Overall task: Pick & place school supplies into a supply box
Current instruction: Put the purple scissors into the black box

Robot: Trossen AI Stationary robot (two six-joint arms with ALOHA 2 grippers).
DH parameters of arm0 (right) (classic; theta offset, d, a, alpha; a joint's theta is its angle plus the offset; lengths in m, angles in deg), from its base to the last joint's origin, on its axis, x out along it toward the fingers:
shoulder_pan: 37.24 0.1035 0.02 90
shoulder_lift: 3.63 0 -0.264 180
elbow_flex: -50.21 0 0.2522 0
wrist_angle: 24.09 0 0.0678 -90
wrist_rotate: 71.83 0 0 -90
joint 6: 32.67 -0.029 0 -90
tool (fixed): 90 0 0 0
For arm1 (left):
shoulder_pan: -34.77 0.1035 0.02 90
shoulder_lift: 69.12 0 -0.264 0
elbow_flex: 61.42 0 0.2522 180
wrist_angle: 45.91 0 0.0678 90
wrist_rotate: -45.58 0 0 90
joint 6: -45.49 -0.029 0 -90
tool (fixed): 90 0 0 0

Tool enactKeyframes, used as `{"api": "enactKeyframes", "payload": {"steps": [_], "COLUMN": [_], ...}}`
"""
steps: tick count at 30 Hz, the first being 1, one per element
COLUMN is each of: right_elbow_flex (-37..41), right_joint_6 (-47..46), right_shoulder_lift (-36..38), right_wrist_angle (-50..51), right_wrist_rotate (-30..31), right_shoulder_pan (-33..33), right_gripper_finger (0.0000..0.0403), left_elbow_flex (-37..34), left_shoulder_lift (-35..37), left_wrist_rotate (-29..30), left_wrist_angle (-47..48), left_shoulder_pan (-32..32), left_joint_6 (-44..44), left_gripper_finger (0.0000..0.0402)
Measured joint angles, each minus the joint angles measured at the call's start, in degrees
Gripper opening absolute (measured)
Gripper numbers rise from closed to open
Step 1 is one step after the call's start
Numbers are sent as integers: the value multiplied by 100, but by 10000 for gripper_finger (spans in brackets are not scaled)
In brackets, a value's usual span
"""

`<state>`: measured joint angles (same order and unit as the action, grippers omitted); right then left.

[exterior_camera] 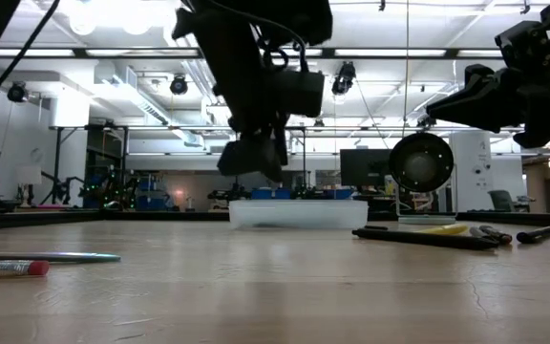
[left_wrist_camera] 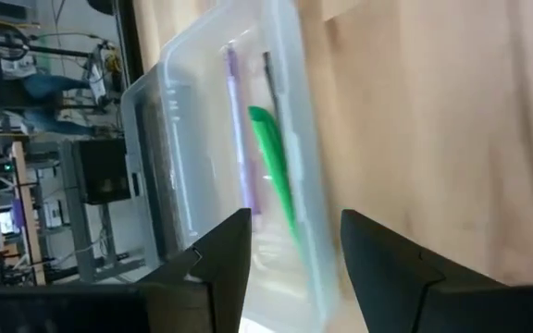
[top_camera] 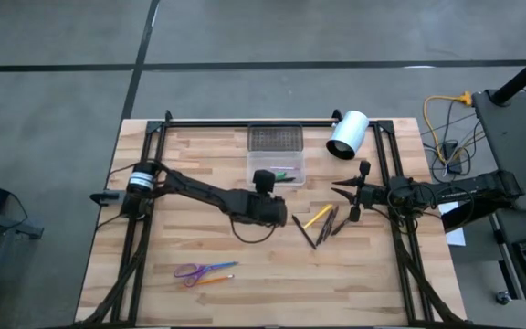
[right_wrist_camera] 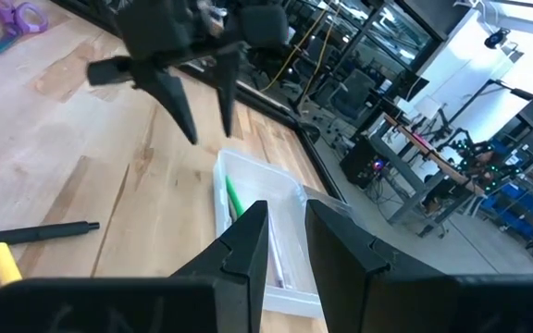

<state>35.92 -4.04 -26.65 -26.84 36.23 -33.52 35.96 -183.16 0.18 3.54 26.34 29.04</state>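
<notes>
The clear supply box (top_camera: 275, 157), its mesh part at the far end, stands on the table at the far middle. It holds a green pen (left_wrist_camera: 271, 157), a purple stick (left_wrist_camera: 239, 120) and a dark pen (left_wrist_camera: 271, 83). My left gripper (top_camera: 265, 176) hovers open and empty over the box's near end; it also shows in the low view (exterior_camera: 256, 153). My right gripper (top_camera: 343, 194) is open and empty, in the air right of the box, above a yellow pencil (top_camera: 318, 217) and dark pens (top_camera: 329, 225). Purple-handled scissors (top_camera: 194, 270) and an orange stick (top_camera: 213, 279) lie near the front left.
A white cylinder (top_camera: 347, 135) with a dark opening lies on its side at the far right, next to the box. A black frame rail (top_camera: 245, 122) runs along the table's far edge and down both sides. Bare wood lies in the front middle.
</notes>
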Motion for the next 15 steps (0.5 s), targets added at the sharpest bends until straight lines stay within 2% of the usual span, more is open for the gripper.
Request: {"api": "enactKeyframes", "payload": {"steps": [4, 8, 15], "right_elbow_flex": [0, 0, 0], "right_joint_6": [-1, -2, -1], "right_shoulder_lift": [0, -4, -4], "right_wrist_angle": [0, 2, -1], "right_wrist_rotate": [3, 2, 3], "right_shoulder_pan": [0, 0, -3], "right_gripper_finger": [68, 68, 68], "left_elbow_flex": [0, 0, 0], "left_shoulder_lift": [161, 390, 881], "left_wrist_rotate": [-54, -297, -1628], "left_wrist_angle": [259, 692, 1573], "left_shoulder_pan": [-242, -470, -946], "left_joint_6": [294, 1000, 2538], "left_gripper_finger": [153, 153, 153]}}
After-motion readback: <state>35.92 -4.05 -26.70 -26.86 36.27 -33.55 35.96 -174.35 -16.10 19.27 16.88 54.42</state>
